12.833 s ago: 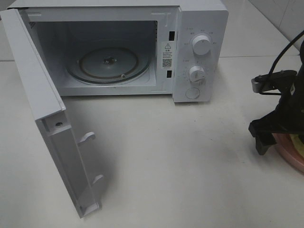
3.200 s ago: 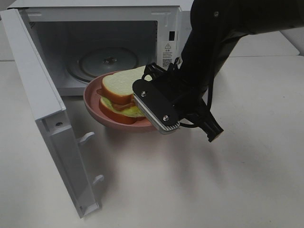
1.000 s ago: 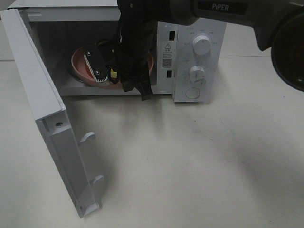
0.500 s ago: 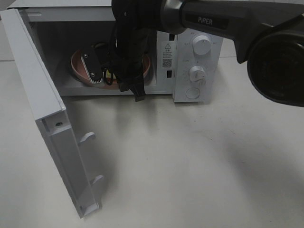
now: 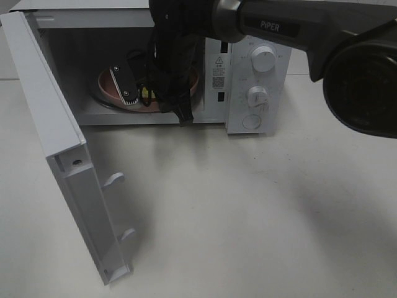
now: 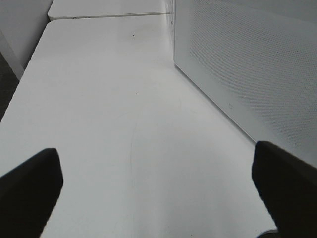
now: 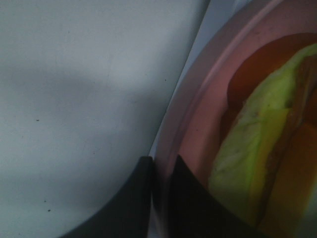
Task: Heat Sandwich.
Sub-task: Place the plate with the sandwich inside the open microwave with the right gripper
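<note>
The blurred right wrist view is cutting off the sandwich (image 7: 257,148) and the plate (image 7: 198,124) at its edge and is leaving it unclear whether the right end effector (image 7: 161,198), seemingly astride the rim, is gripping it, while in the high view the right arm (image 5: 180,56) is hiding most of both.

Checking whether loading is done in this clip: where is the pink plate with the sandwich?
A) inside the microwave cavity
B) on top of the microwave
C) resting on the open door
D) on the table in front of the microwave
A: the exterior high view shows the pink plate inside the cavity of the open microwave, and the right wrist view shows the sandwich lying on it.
</note>
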Action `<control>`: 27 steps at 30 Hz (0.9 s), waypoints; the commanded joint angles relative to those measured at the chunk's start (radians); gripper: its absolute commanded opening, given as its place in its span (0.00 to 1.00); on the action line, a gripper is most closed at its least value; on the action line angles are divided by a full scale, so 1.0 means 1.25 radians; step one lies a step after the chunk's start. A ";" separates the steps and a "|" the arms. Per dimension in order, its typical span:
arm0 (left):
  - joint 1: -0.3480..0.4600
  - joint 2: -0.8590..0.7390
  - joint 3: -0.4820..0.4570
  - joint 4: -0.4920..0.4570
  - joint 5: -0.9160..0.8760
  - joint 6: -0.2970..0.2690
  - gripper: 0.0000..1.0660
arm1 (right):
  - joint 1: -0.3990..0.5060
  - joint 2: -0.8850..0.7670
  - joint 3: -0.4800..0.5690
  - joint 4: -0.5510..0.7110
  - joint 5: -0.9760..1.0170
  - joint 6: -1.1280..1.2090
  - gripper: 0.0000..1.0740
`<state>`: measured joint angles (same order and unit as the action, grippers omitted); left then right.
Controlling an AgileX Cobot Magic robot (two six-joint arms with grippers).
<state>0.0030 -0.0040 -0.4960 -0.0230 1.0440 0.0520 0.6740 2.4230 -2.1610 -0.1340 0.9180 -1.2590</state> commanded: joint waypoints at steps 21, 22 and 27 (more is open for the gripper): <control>0.003 -0.021 0.002 -0.006 -0.007 0.003 0.93 | 0.002 -0.030 0.060 0.009 -0.067 0.138 0.67; 0.003 -0.021 0.002 -0.006 -0.007 0.003 0.93 | 0.002 -0.030 0.060 0.009 -0.067 0.138 0.67; 0.003 -0.021 0.002 -0.006 -0.007 0.003 0.93 | 0.002 -0.054 0.112 0.008 -0.093 0.140 0.67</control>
<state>0.0030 -0.0040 -0.4960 -0.0230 1.0440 0.0520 0.6740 2.3760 -2.0400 -0.1260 0.8180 -1.0970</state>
